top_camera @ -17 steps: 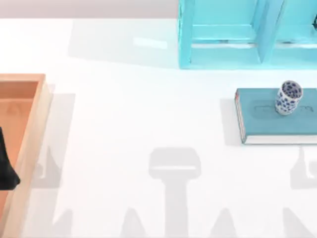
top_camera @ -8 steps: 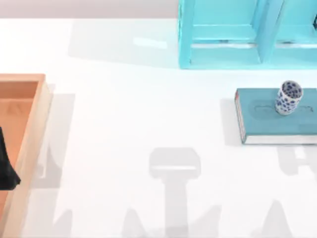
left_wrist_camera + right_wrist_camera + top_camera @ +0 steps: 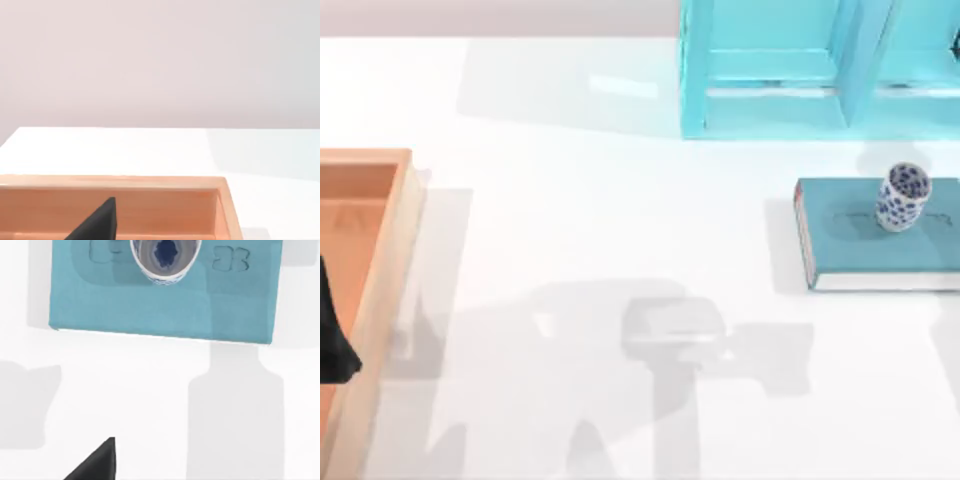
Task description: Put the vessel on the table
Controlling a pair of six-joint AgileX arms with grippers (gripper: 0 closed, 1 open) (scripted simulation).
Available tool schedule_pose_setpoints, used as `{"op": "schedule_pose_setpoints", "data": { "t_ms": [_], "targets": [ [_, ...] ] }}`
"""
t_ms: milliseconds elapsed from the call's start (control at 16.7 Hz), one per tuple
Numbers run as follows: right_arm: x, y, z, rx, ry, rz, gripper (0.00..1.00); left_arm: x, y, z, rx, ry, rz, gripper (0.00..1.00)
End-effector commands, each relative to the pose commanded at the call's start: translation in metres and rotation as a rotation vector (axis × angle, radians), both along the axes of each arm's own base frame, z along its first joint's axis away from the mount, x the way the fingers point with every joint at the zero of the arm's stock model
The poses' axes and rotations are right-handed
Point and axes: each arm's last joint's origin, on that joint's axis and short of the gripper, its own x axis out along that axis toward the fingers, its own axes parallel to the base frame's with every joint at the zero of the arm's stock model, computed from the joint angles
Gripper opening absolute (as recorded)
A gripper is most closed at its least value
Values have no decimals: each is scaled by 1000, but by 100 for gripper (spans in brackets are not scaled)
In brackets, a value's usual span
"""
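Observation:
The vessel (image 3: 903,197), a small white cup with blue dots, stands upright on the teal book (image 3: 860,250) at the right of the white table (image 3: 600,200). The right wrist view looks straight down into the vessel (image 3: 165,257) on the book (image 3: 160,305), with bare table (image 3: 150,390) beside it. A dark part of my right gripper (image 3: 97,462) shows there, well short of the vessel and above the table. My left gripper (image 3: 332,335) is a dark shape parked over the orange tray (image 3: 380,270) at the far left.
A teal shelf unit (image 3: 770,80) stands at the back right, just behind the book. The orange wooden tray (image 3: 150,182) lies along the table's left edge. Grey arm shadows lie across the lower middle of the tabletop.
The shadows on the tabletop have shifted: a broad one now spreads across the lower middle, and a faint one has reached the book by the vessel. Vessel, book and left arm have not moved.

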Motion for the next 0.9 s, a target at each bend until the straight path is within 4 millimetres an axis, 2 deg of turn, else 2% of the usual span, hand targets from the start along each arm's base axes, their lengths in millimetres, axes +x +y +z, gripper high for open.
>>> {"op": "schedule_pose_setpoints", "data": {
  "t_ms": [240, 420, 660, 900],
  "targets": [
    [70, 12, -13, -17, 199, -30, 100, 0, 0, 0, 0, 0, 0, 100],
    [105, 18, -27, -25, 272, -53, 100, 0, 0, 0, 0, 0, 0, 100],
    [128, 22, -37, -28, 295, -72, 100, 0, 0, 0, 0, 0, 0, 100],
    [129, 22, -37, -28, 294, -73, 100, 0, 0, 0, 0, 0, 0, 100]
  ]
}}
